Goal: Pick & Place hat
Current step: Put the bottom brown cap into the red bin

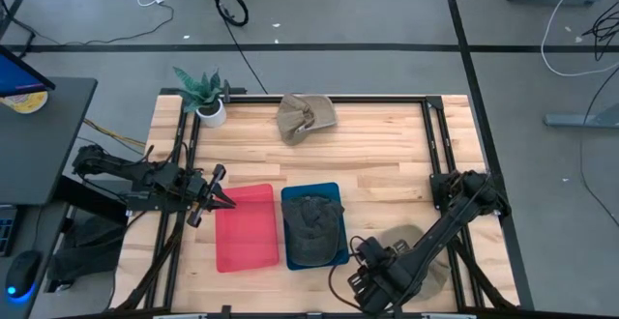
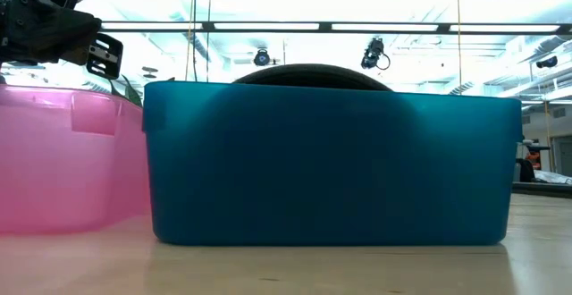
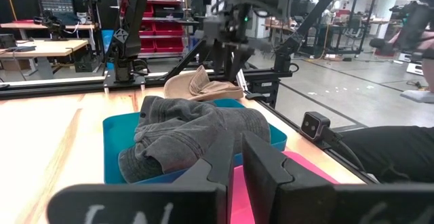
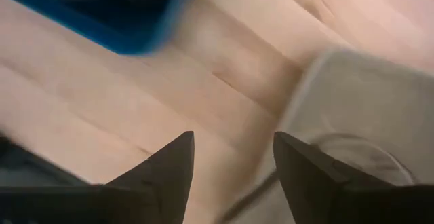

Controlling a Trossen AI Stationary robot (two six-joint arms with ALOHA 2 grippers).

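Note:
A dark grey hat point(image 1: 312, 224) lies crumpled in the blue bin point(image 1: 336, 195), and its crown shows above the rim in the low view point(image 2: 313, 71). A tan hat point(image 1: 306, 117) rests flat at the table's far edge. A pale olive hat point(image 1: 414, 246) lies on the wood right of the blue bin, partly under the right arm. My right gripper point(image 1: 372, 282) is open near the table's near edge; in its wrist view point(image 4: 234, 163) it looks down on bare wood, with the pale hat point(image 4: 359, 108) beside one finger. My left gripper point(image 1: 224, 200) is shut and hangs over the pink bin's left side point(image 3: 237, 146).
The pink bin point(image 1: 245, 227) stands against the blue bin's left side. A potted plant point(image 1: 205, 95) sits at the far left corner. Black frame rails point(image 1: 430, 135) run along the table's sides. Bare wood lies between the bins and the tan hat.

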